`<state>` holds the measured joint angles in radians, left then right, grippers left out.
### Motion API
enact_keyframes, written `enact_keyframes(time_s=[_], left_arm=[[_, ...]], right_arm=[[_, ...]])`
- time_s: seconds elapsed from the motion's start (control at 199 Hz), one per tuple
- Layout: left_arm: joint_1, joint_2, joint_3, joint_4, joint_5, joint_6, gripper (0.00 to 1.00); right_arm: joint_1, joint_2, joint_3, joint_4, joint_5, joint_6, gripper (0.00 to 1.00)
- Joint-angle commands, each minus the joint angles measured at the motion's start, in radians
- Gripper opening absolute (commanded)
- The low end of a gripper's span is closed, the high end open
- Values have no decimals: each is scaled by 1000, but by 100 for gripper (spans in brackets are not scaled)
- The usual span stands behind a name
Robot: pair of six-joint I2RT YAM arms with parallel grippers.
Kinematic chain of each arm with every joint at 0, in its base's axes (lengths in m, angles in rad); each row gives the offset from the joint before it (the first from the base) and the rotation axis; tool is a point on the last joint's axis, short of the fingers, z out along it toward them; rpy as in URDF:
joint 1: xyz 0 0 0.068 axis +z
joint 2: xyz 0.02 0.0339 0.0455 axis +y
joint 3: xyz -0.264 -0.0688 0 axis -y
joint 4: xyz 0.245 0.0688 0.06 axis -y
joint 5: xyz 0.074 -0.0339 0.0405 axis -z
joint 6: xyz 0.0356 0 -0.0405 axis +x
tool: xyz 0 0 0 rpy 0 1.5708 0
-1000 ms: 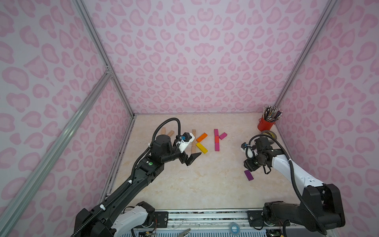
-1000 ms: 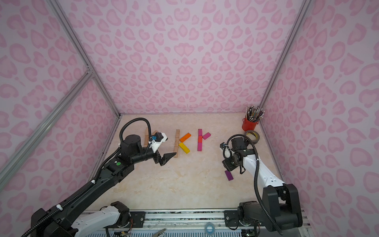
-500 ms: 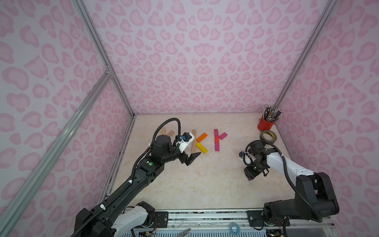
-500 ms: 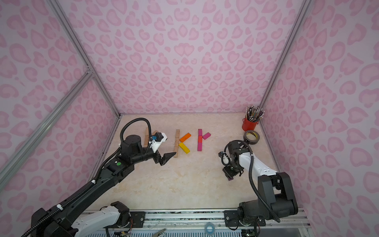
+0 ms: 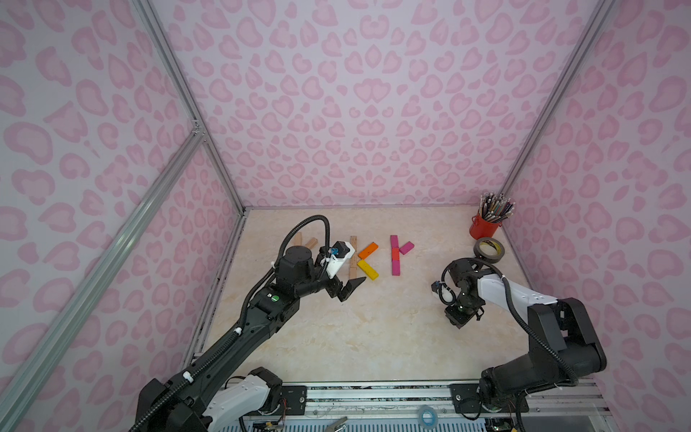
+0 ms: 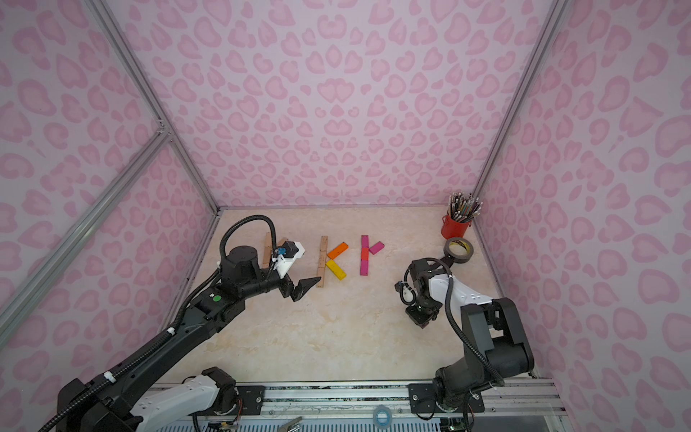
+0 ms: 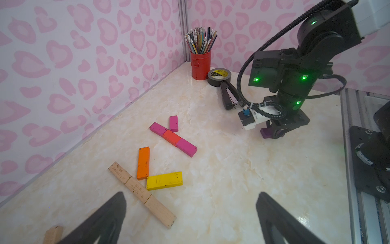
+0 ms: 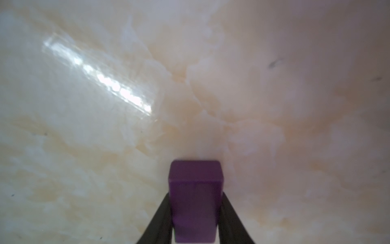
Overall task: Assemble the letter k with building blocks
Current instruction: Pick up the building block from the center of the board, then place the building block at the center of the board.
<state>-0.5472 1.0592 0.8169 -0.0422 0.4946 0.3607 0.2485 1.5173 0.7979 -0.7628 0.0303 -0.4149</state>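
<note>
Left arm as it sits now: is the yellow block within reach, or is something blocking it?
Probably yes. The left gripper is open, and the yellow block lies flat just ahead with bare table between. One end sits close against the wooden bar; the rest looks clear.

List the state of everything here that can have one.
left end effector, open, empty.
right end effector, shut on purple block.
purple block, gripped, not yet placed.
magenta-red K, lower arm missing.
red cup, upright, full of pencils.
tape roll, lying flat.
</note>
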Motion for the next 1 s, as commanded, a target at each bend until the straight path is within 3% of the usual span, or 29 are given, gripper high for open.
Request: enact_keyframes(time_s=[0.0, 0.301, 0.698, 1.0], left_arm=[[0, -2, -5, 4, -10, 7, 98], [0, 4, -8, -3, 21, 32, 98], [-1, 7, -24, -2, 40, 76, 97], [-1, 28, -22, -3, 49, 81, 97]], right_arm=[[4, 5, 9, -12, 20, -29, 25], [62, -21, 130, 61, -46, -147, 20], [120, 343, 482, 70, -95, -167, 20], [118, 508, 639, 53, -93, -141, 21]])
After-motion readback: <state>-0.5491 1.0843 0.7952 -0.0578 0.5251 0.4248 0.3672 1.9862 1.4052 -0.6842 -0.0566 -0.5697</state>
